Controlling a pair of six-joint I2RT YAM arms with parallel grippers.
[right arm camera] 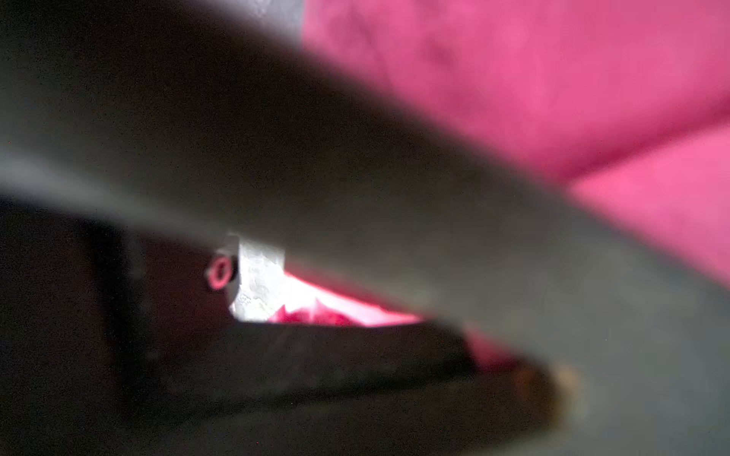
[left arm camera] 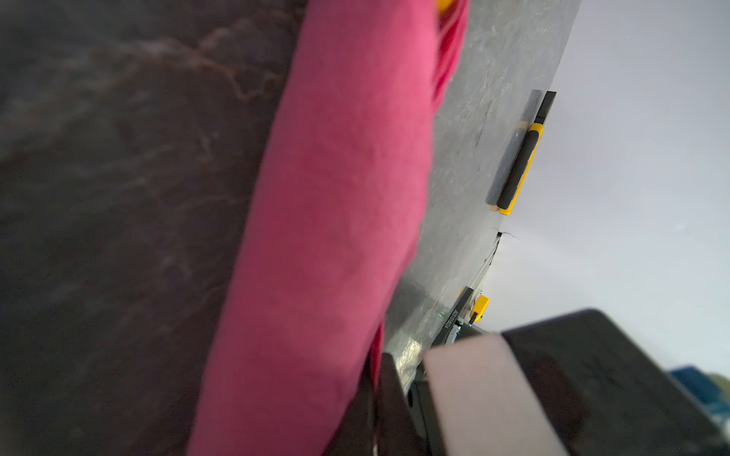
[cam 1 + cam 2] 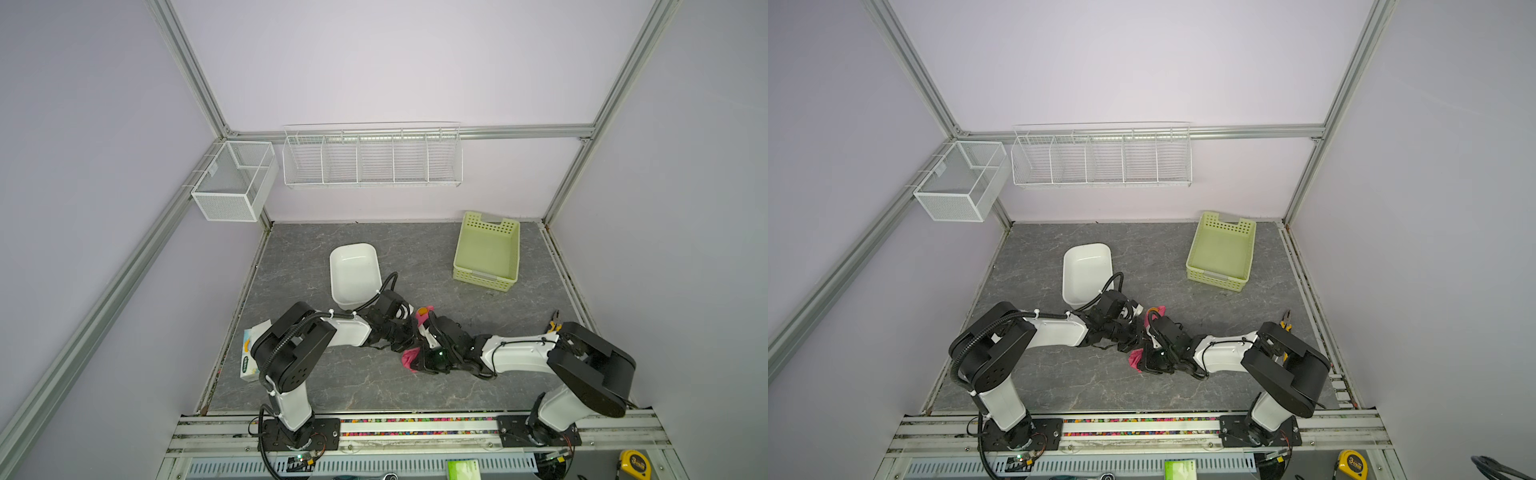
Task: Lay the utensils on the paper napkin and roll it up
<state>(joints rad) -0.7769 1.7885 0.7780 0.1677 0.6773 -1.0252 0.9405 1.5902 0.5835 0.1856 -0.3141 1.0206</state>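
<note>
The paper napkin (image 3: 424, 318) lies as a pink roll in the middle of the table, with both grippers over it. Of the utensils only an orange tip (image 3: 422, 310) shows, at the roll's far end; the rest is wrapped inside. My left gripper (image 3: 409, 340) is at the roll's middle. In the left wrist view the roll (image 2: 335, 217) runs beside the left gripper (image 2: 375, 395), which is shut with a pink edge in its seam. My right gripper (image 3: 417, 361) sits at the near end, shut, with pink napkin (image 1: 490, 355) between its fingertips.
A white tub (image 3: 353, 272) stands just behind the left wrist. A green basket (image 3: 486, 253) is at the back right. Yellow-handled pliers (image 3: 555, 322) lie by the right edge. A tissue box (image 3: 248, 361) sits at the left edge under the left arm.
</note>
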